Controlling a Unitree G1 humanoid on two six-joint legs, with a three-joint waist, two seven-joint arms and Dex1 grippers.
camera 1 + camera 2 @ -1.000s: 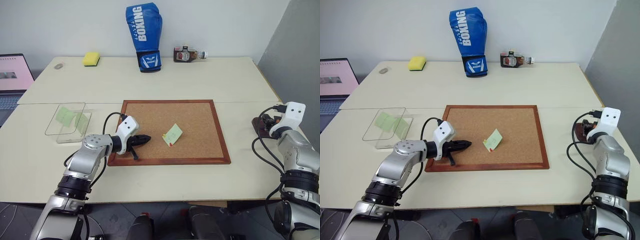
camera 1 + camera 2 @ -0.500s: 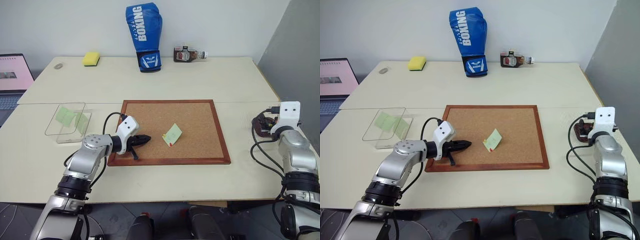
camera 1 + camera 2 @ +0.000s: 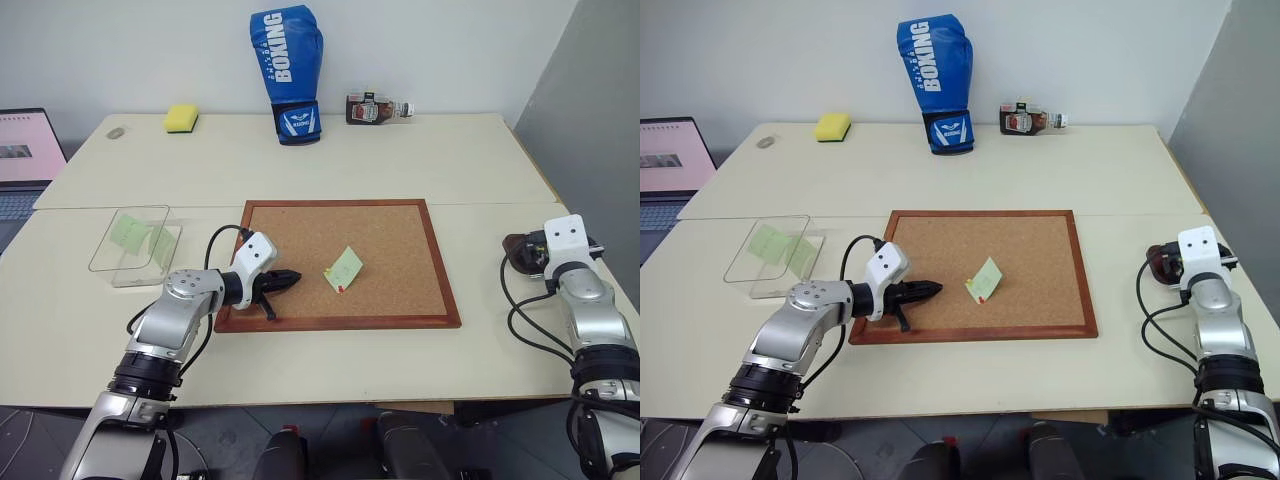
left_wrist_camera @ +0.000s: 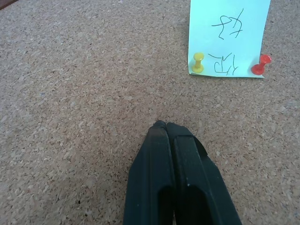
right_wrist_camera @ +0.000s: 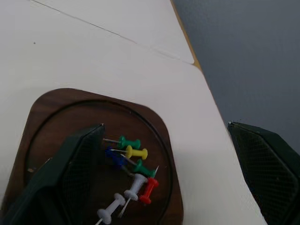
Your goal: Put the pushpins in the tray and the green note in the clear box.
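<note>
Over the tray, the right gripper spreads its jaws above dropped pushpins; the left gripper, jaws together, faces the green note pinned to the corkboard.

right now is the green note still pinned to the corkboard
Yes, the green note lies on the corkboard with a yellow pushpin and a red pushpin stuck through its lower corners.
</note>
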